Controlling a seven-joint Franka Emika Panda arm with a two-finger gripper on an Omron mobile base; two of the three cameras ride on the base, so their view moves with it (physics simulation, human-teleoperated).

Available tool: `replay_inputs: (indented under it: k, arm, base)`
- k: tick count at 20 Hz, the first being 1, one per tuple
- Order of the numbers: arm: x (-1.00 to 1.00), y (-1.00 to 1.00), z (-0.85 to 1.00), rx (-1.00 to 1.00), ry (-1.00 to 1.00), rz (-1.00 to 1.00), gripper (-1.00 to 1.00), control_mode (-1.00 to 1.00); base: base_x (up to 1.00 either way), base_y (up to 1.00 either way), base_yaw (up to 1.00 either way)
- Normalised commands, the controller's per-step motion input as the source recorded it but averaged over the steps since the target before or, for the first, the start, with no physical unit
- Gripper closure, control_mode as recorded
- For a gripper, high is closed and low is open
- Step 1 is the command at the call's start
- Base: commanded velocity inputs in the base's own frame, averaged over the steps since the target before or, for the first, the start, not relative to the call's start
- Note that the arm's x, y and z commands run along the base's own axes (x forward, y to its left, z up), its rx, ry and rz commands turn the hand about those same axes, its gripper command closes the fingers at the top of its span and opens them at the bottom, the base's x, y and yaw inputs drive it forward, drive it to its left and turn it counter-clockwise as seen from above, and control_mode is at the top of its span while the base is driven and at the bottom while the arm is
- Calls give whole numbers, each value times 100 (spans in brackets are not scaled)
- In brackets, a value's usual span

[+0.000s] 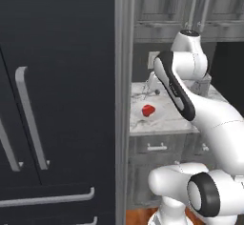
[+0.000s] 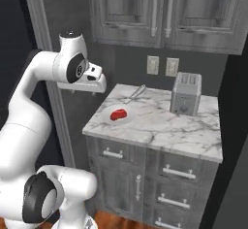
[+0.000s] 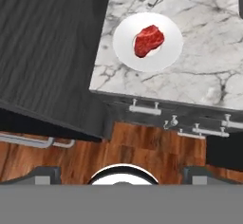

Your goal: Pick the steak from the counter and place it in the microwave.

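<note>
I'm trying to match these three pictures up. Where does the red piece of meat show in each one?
Left base view: the steak lies right of centre, beside the arm.
Right base view: at centre, near the counter's left edge.
Hand view: upper middle.
Shared landmark: the white plate under it.

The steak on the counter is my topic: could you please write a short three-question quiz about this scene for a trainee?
1. True or false: the steak lies on a white plate.
2. Which appliance stands on the counter? A) toaster B) kettle C) blender
3. Fill in: the steak's colour is ____.

Key: 1 true. 2 A, the toaster. 3 red.
</note>
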Motion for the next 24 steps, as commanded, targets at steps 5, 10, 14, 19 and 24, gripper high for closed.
replay_inputs:
  k: [5,10,14,19,24]
  arm:
    - [0,0,0,0,0,0,-100,100]
    - [0,0,0,0,0,0,-100,100]
    - [0,0,0,0,0,0,-100,100]
    - [0,0,0,0,0,0,-100,100]
    - [0,0,0,0,0,0,-100,100]
  base:
    - [20,-79,27]
    - [81,-19,8]
    - [58,-1,5]
    - [3,-19,1]
    - [-13,0,0]
